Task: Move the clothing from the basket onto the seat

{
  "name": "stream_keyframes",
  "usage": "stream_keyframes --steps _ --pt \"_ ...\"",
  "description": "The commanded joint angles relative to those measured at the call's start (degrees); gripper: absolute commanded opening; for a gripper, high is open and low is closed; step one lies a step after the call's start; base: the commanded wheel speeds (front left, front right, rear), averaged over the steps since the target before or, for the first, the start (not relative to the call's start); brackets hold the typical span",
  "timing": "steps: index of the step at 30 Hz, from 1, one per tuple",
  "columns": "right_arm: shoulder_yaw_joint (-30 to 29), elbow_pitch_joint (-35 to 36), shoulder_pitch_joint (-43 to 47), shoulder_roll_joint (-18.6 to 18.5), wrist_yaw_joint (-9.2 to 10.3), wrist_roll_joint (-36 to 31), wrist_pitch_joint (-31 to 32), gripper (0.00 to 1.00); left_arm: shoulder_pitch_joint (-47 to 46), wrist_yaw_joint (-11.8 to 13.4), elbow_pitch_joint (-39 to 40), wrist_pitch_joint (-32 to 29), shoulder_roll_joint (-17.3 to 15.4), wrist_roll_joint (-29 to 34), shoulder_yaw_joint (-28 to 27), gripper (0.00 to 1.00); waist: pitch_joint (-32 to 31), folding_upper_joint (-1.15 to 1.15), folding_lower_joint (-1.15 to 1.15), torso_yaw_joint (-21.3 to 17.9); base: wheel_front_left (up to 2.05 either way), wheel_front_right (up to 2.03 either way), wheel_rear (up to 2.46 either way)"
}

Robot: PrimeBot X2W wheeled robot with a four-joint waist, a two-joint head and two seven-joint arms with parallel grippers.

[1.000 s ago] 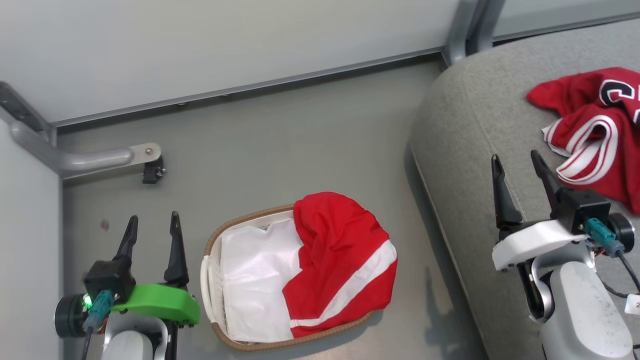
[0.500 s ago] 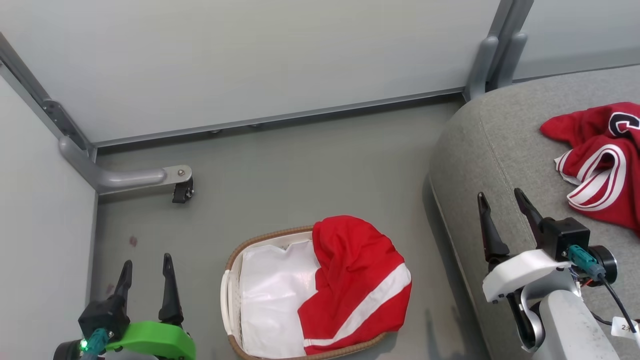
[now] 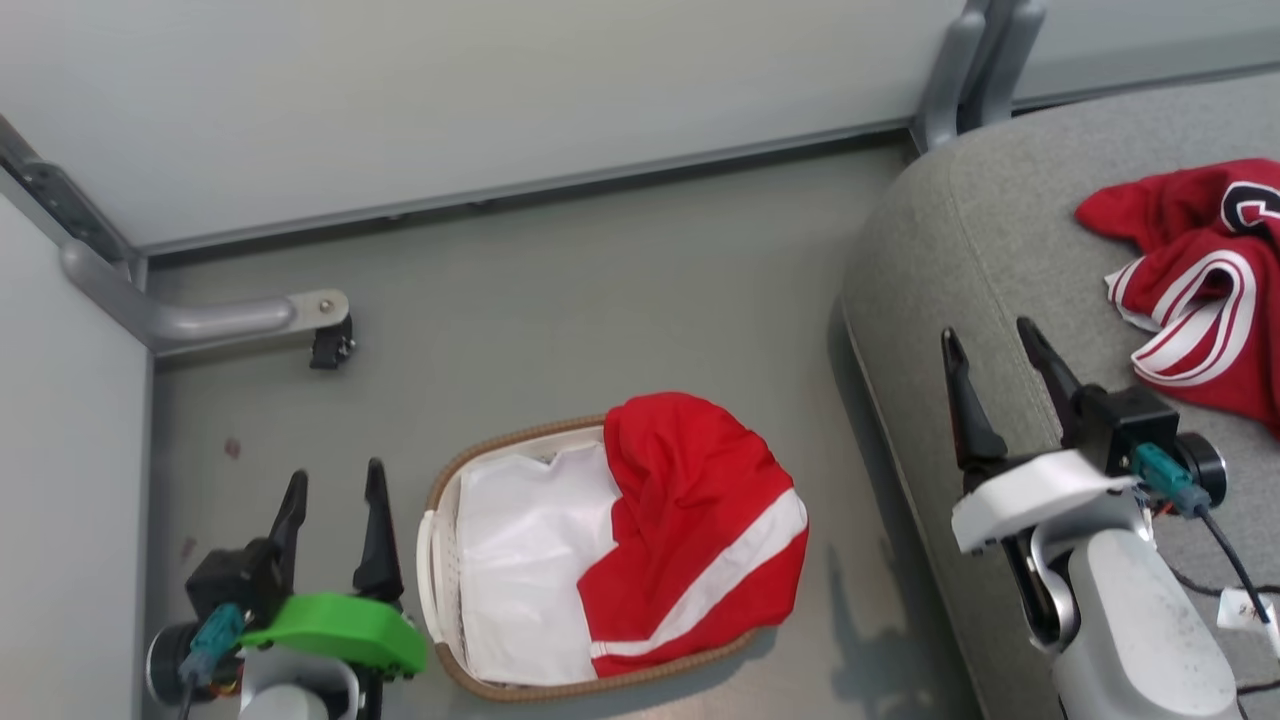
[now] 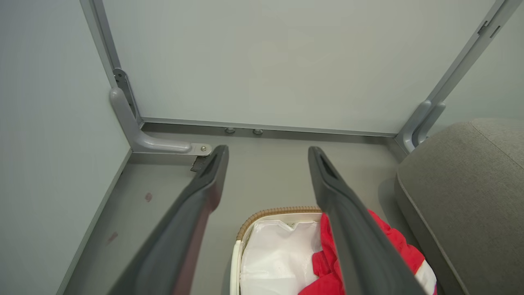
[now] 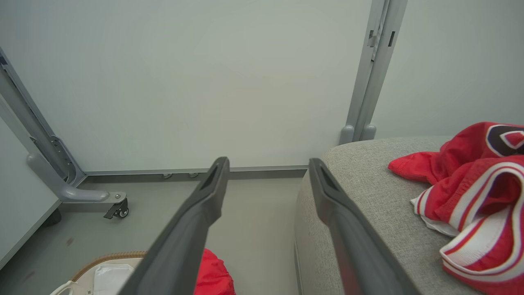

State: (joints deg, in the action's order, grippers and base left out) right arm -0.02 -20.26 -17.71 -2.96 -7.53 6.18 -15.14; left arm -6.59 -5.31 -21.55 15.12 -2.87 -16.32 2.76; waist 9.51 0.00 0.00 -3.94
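Note:
The white basket (image 3: pixel 432 560) with its brown woven rim stands on the floor, its white liner (image 3: pixel 525 560) showing on the left half. A red piece with a broad white stripe (image 3: pixel 690 530) drapes over the basket's right side. The red jersey (image 3: pixel 1200 290) with black lettering and striped trim lies on the grey seat (image 3: pixel 980 230) at the right. My left gripper (image 3: pixel 335 482) is open, just left of the basket, holding nothing. My right gripper (image 3: pixel 985 335) is open above the seat's left edge, empty, left of the jersey.
Pale partition walls (image 3: pixel 450 90) close off the back and left. A grey support foot with a small caster (image 3: pixel 330 345) juts out at the left corner. A grey post (image 3: pixel 975 60) stands behind the seat. Grey floor (image 3: pixel 600 300) lies between basket and wall.
The head camera has shifted, so the whole scene sits differently in the picture. Both grippers stay open and empty; the clothing and basket lie as before.

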Motion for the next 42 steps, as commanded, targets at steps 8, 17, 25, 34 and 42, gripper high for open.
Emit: stream_keyframes --steps 8,17,25,34,42 --pt "2.2 2.8 -6.9 0.0 0.08 1.9 0.0 1.00 -10.8 -2.0 -4.5 0.0 -0.1 -1.4 4.5 1.00 12.5 0.00 0.00 -4.4 0.00 0.00 0.00" --pt "5.7 6.7 -14.0 0.0 0.08 5.5 0.0 1.00 -21.7 -2.2 -9.8 0.0 -1.4 -2.2 10.7 1.00 22.6 0.00 0.00 -9.1 0.00 0.00 0.00" --pt "8.4 10.2 -18.6 0.0 0.08 7.9 0.0 1.00 -29.6 -2.2 -15.3 0.0 -3.7 -5.5 18.0 1.00 29.6 0.00 0.00 -13.4 0.00 0.00 0.00" --pt "10.1 13.4 -20.5 0.0 0.08 10.2 0.0 1.00 -36.0 -2.2 -21.7 0.0 -6.0 -10.6 23.8 1.00 35.4 0.00 0.00 -16.5 0.00 0.00 0.00" --pt "11.6 16.2 -21.2 0.0 0.08 9.6 0.0 1.00 -38.9 -2.2 -27.8 0.0 -6.5 -14.9 29.7 1.00 38.3 0.00 0.00 -17.7 0.00 0.00 0.00"
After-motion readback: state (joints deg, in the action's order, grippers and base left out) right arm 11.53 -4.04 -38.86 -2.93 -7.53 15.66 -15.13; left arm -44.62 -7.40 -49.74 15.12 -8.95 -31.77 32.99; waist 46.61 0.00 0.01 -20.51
